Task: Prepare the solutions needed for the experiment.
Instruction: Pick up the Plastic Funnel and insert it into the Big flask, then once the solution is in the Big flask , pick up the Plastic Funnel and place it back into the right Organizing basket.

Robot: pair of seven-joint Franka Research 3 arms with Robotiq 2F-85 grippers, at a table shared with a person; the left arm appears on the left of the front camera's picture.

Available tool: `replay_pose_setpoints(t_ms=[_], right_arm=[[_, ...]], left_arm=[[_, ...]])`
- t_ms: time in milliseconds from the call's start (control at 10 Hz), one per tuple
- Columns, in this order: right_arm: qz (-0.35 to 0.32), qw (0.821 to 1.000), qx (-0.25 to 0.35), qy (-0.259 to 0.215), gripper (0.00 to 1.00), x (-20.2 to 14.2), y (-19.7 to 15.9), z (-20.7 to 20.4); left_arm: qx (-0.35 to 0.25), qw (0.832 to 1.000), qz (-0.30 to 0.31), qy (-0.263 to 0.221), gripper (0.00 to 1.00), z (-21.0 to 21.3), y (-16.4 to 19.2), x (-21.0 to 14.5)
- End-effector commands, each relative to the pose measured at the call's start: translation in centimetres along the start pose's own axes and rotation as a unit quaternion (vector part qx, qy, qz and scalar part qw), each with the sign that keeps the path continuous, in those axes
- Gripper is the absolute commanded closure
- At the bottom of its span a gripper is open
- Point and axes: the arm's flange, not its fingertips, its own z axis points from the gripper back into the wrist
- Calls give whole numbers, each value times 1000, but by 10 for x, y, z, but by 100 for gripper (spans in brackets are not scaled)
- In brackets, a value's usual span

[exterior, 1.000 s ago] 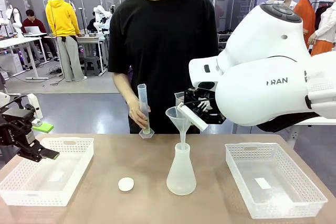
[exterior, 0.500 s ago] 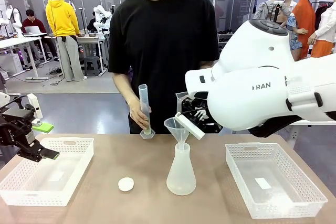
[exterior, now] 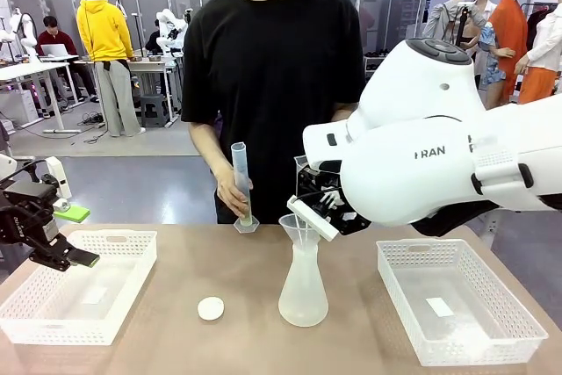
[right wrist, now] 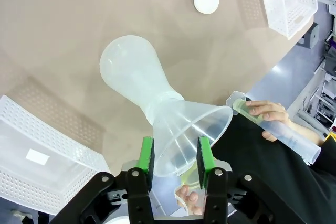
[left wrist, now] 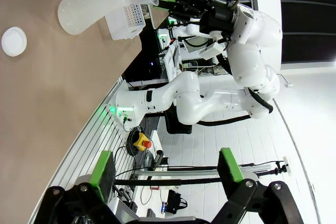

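- Nearest, the left gripper (exterior: 79,236) hung with jaws wide and empty over the left basket (exterior: 132,239); a white cap (exterior: 211,308) lay on the table (exterior: 176,344)
- At mid-table the funnel (exterior: 297,226) stood seated in the neck of the conical flask (exterior: 303,292), lowered from its tilted hover a second before; the right gripper (right wrist: 176,156) straddled its rim, jaws parted, grip apparently let go
- Beyond, a person's hand (exterior: 231,192) steadied the graduated cylinder (exterior: 239,169) holding the solutions (right wrist: 240,107), a little pale yellow liquid, seemingly yet to be poured
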Motion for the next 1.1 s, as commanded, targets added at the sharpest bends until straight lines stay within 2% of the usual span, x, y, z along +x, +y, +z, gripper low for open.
replay_pose_setpoints(t_ms=[0, 1000], right_arm=[[0, 1000, -1, -1, 59, 0, -1, 0], [0, 1000, -1, -1, 59, 0, -1, 0]], left_arm=[[-10, 1000, -4, -2, 0, -1, -2, -1], [-10, 1000, -4, -2, 0, -1, -2, -1]])
